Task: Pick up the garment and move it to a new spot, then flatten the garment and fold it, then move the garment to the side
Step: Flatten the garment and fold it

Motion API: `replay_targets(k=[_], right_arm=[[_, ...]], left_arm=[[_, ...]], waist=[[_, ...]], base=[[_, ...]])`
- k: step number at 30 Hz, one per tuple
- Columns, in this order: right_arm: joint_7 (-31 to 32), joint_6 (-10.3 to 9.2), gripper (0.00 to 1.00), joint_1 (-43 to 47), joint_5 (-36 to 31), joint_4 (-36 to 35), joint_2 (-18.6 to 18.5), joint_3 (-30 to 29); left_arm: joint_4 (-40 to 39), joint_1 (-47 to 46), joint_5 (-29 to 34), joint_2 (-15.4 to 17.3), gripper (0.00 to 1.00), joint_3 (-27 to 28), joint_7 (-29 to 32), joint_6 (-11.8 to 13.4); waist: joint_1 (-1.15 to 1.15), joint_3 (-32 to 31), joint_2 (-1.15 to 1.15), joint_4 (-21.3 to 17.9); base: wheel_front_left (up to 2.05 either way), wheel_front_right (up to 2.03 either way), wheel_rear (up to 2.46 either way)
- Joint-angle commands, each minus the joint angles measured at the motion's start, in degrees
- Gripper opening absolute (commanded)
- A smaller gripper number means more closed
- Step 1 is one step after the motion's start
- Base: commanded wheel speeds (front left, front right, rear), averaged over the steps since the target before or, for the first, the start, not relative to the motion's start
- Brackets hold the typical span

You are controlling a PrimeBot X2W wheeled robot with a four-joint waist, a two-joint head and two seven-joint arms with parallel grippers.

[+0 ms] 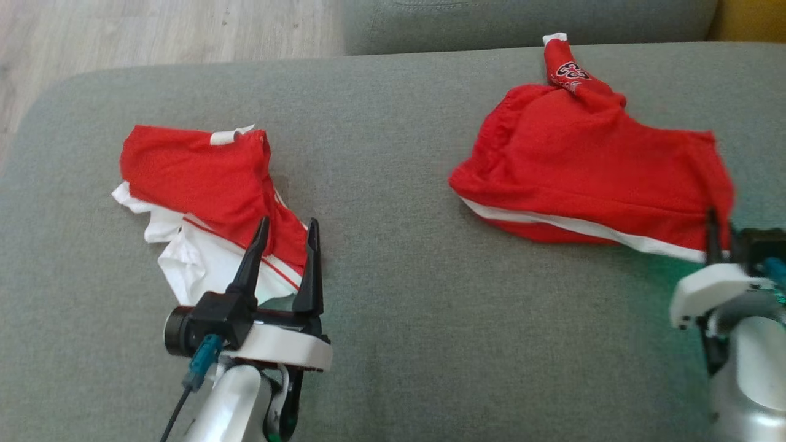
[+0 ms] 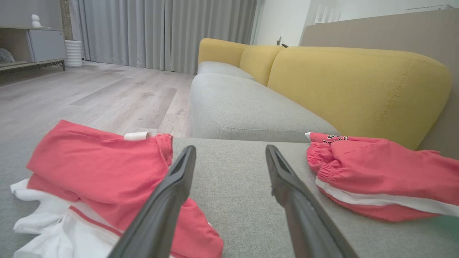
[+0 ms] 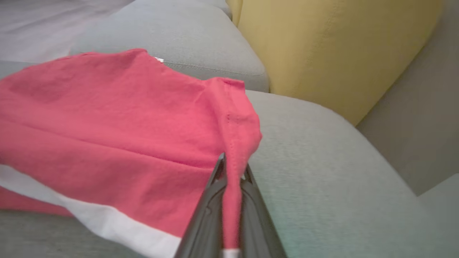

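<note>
The garment (image 1: 589,178), a pair of red shorts with a white stripe along the hem, lies crumpled on the right of the grey sofa seat (image 1: 393,294). My right gripper (image 1: 715,236) is shut on the garment's near right corner. In the right wrist view a fold of red cloth (image 3: 233,143) runs pinched between the fingers of the right gripper (image 3: 232,168). My left gripper (image 1: 288,224) stands open over the near edge of a second red and white garment (image 1: 202,190) on the left. In the left wrist view the left gripper (image 2: 230,150) has nothing between its fingers.
The left pile (image 2: 100,179) and the shorts (image 2: 376,175) lie apart, with bare grey seat between them. Yellow back cushions (image 2: 355,86) line the sofa's right side. Wooden floor (image 1: 153,31) lies beyond the seat's far left edge.
</note>
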Motion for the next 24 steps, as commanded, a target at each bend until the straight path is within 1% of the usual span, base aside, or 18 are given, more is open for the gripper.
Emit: replay_targets(k=[1,2,3,4,6,10,13,18,21,24], right_arm=[[0.51,-0.04,0.0,-0.37,-1.76,-3.12,-0.65,0.42],[1.13,-0.04,0.0,0.03,-3.23,-4.35,-0.65,-0.47],[1.42,-0.04,0.44,0.43,-5.11,-5.8,-0.63,-1.27],[1.3,-0.04,1.0,0.74,-6.71,-7.18,-0.49,-1.85],[0.4,-0.04,1.0,1.23,-9.16,-9.39,0.07,-1.7],[-1.74,-0.04,1.0,1.64,-9.38,-11.84,0.68,0.37],[-3.4,-0.04,1.0,2.44,-3.14,-12.42,0.74,5.68],[-4.83,-0.04,1.0,6.21,6.24,-15.77,0.76,13.87],[-5.1,-0.04,1.0,9.08,10.78,-17.0,0.76,16.51],[-5.2,-0.04,1.0,11.17,13.11,-17.44,0.77,16.85]], left_arm=[[-1.88,-1.01,-0.47,0.17,1.0,1.78,-0.54,0.27],[-1.89,-0.97,-0.52,0.17,1.0,1.74,-0.54,0.3],[-1.92,-0.91,-0.55,0.17,1.0,1.68,-0.54,0.32],[-1.93,-0.87,-0.58,0.17,1.0,1.62,-0.54,0.35],[-1.91,-0.8,-0.6,0.17,1.0,1.59,-0.54,0.37],[-1.75,-0.57,-0.41,0.17,1.0,1.59,-0.54,0.27],[-1.35,-0.39,-0.09,0.17,1.0,1.55,-0.54,0.0],[-0.99,-0.2,0.36,0.17,1.0,1.9,-0.54,-0.31],[-0.92,0.11,0.47,0.17,1.0,1.99,-0.54,-0.41],[-0.98,0.48,0.6,0.17,1.0,1.98,-0.54,-0.5]], waist=[[0.0,-0.23,0.0,-0.25],[0.0,-0.31,0.0,-0.35],[0.0,-0.37,0.0,-0.43],[0.0,-0.42,0.0,-0.5],[0.0,-0.56,0.0,-0.69],[0.0,-0.79,0.0,-1.1],[0.0,-1.4,0.0,-1.29],[0.0,-2.44,0.0,-1.48],[0.0,-2.93,0.0,-1.56],[0.0,-3.24,0.0,-1.58]], base=[[0.0,0.0,0.0],[0.0,0.0,0.0],[0.0,0.0,0.0],[0.0,0.0,0.0],[0.0,0.0,0.0],[0.0,0.0,0.0],[0.0,0.0,0.0],[0.0,0.0,0.0],[0.0,0.0,0.0],[0.0,0.0,0.0]])
